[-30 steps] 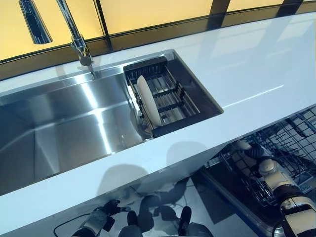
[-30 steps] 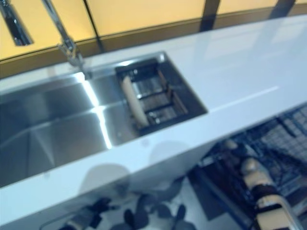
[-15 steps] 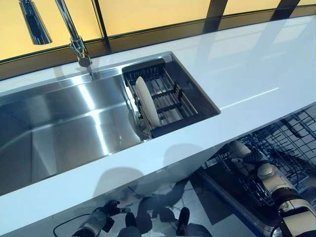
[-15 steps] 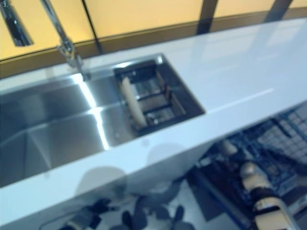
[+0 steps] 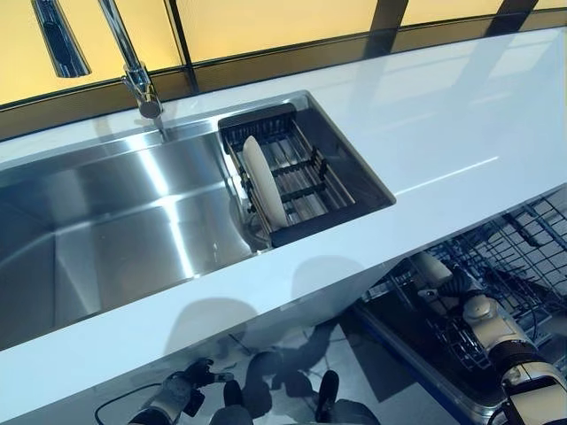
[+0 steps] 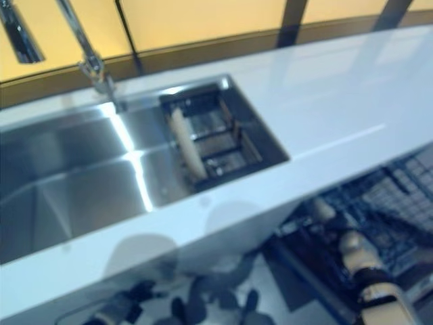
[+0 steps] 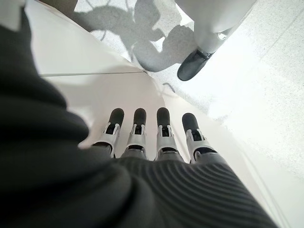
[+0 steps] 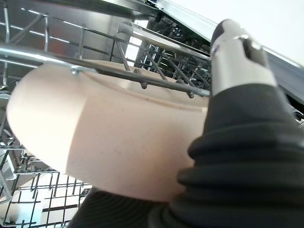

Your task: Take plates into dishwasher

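Observation:
A beige plate (image 5: 264,181) stands on edge in the black drainer rack (image 5: 337,199) at the right end of the sink. A second beige plate (image 8: 109,137) is beside my open right hand (image 5: 464,289), low among the wires of the dishwasher rack (image 5: 523,252) under the counter; its rim shows in the left eye view (image 5: 433,266). My left hand (image 5: 177,394) hangs below the counter's front edge, fingers (image 7: 162,128) straight, holding nothing.
The white counter (image 5: 443,115) runs across the view with the steel sink (image 5: 115,221) and a tap (image 5: 133,71) at the back. The open dishwasher's wire rack (image 8: 47,50) sticks out at the lower right. A dark shoe (image 7: 192,65) shows on the floor.
My right hand has let go of the plate within the dishwasher rack. The head view has shifted a little. The left hand and the sink plate have not moved.

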Controlling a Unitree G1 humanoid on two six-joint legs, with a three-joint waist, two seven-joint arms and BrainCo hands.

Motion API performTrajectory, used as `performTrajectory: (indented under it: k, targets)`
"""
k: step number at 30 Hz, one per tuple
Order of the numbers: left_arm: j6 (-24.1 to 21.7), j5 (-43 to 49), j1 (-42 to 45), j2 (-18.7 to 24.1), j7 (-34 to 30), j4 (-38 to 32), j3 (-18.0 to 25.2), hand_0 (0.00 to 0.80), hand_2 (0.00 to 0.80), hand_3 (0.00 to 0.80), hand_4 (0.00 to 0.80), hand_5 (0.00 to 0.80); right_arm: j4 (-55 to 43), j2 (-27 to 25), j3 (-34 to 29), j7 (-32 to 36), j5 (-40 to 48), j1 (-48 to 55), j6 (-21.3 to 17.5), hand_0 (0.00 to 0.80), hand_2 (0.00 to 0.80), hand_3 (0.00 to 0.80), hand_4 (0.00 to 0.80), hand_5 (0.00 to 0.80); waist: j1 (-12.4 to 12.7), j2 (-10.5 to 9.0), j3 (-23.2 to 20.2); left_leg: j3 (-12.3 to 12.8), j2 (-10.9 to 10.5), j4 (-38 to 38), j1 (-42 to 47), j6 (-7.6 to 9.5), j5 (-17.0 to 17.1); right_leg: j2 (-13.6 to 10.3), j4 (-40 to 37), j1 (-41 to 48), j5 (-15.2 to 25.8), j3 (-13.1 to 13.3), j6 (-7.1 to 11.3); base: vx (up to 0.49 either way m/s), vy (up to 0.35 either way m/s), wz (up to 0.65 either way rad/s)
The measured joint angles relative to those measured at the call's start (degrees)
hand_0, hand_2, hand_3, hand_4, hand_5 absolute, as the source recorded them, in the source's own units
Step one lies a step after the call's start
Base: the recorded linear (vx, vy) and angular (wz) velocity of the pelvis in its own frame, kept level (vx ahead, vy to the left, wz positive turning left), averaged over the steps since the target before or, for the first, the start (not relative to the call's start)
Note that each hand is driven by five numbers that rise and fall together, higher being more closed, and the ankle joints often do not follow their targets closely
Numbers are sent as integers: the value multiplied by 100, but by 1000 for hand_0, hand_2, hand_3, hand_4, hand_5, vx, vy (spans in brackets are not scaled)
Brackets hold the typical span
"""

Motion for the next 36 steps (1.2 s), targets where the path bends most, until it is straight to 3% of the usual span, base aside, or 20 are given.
performTrajectory:
  k: [8,17,23,36]
  targets:
    - [35,-2,-17,194,1,-138,7,0,0,0,0,0,-967,-59,-290,-132,152,428,286,0,0,0,0,0,-31,-118,238,7,2,1,5,-1,0,4,1,-9,4,6,-5,0,0,0]
    - [33,-4,59,252,12,-225,181,0,0,0,0,0,-1594,-136,-859,-308,236,881,276,0,0,0,0,0,-180,-178,438,33,0,-1,12,-2,-2,7,1,-41,6,27,-4,0,0,0]
    - [40,-6,77,290,22,-245,233,0,0,0,0,0,-1652,-168,-980,-313,236,1037,282,0,0,0,0,0,-309,-257,500,80,2,-2,9,-6,-7,9,2,-74,10,74,-2,-1,4,-3]
    - [99,-7,116,295,24,-254,267,0,0,0,0,0,-1857,-353,-1370,-319,236,1419,284,0,0,0,0,0,-337,-290,526,190,15,-4,12,-17,-17,32,3,-139,35,178,-10,1,7,-3]
